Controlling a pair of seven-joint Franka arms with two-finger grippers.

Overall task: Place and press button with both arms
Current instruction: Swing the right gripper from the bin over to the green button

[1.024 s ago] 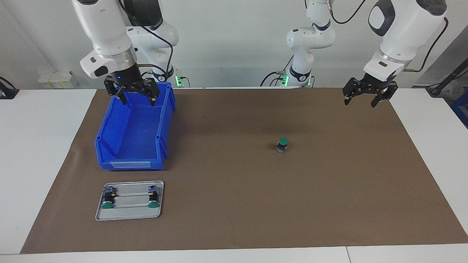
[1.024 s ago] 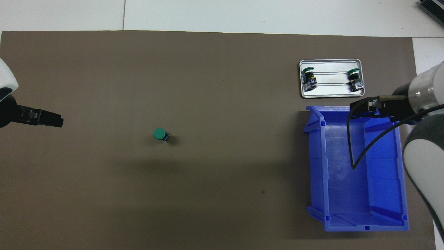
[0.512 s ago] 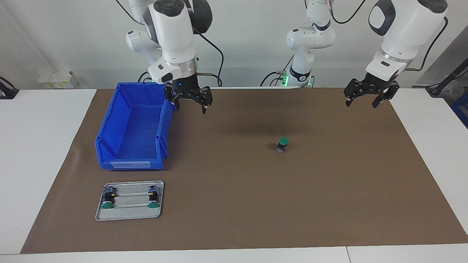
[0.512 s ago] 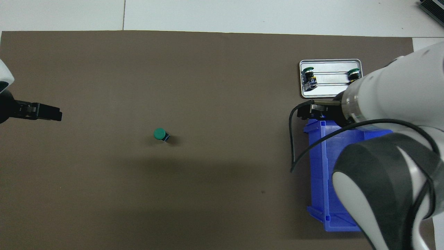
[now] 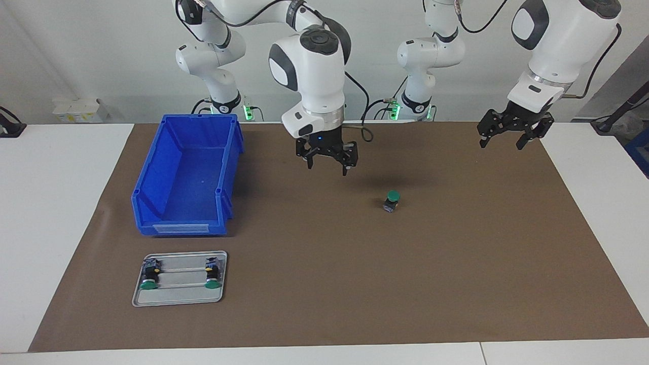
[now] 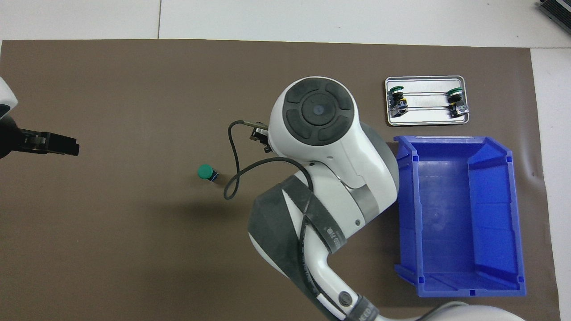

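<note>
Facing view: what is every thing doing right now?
button: alone on the brown mat, nothing touching it.
right gripper: open, empty, over the mat.
left gripper: open, empty, waiting.
blue bin: empty.
tray: holds two buttons lying down.

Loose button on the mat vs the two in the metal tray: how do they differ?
The loose button stands on its rear block, green cap up; the tray buttons lie on their sides.

It sits alone on the brown mat toward the left arm's end; they rest in the metal tray, farther from the robots than the blue bin.

All three have a green cap and a black body.
</note>
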